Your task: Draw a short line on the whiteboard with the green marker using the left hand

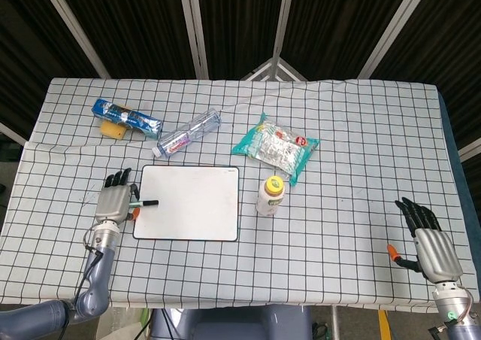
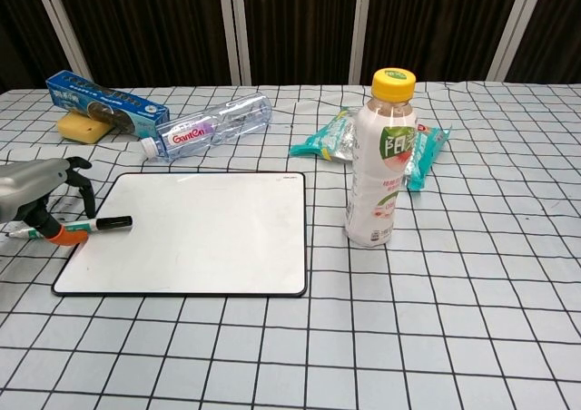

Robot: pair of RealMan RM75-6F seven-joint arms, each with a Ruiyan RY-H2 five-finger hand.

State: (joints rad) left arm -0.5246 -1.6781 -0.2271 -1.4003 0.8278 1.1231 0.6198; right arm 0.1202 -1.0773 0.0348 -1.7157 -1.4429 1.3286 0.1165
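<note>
Worktop [image 1: 361,129] covered by a white cloth with a black grid; all items lie on it. Whiteboard [image 1: 188,202], black-framed and blank, lying flat left of centre; in the chest view its surface [image 2: 195,229] shows no marks.

Snack packet [image 1: 275,146], teal and white, lying flat behind the drink bottle. Clear water bottle [image 1: 187,132] with a red label, on its side beyond the far edge of the whiteboard. Blue packet [image 1: 126,116], lying at the far left, resting partly on a yellow sponge [image 1: 114,131]. Drink bottle [image 2: 383,159], upright, yellow-capped, pale pink contents, just beside the right edge of the whiteboard.

Left robot hand [image 1: 115,200], just beside the left edge of the whiteboard, positioned over the barrel of the green marker [image 2: 83,226]. Dark fingers [image 2: 83,185] arch above the marker, apart from one another; an orange-tipped thumb rests at the barrel. No closed grip is visible. The marker lies flat, black cap on the whiteboard's left margin, tail out on the cloth.

Right robot hand [image 1: 426,242], near the right front corner of the worktop, well apart from all items, fingers extended and spread, holding nothing.
</note>
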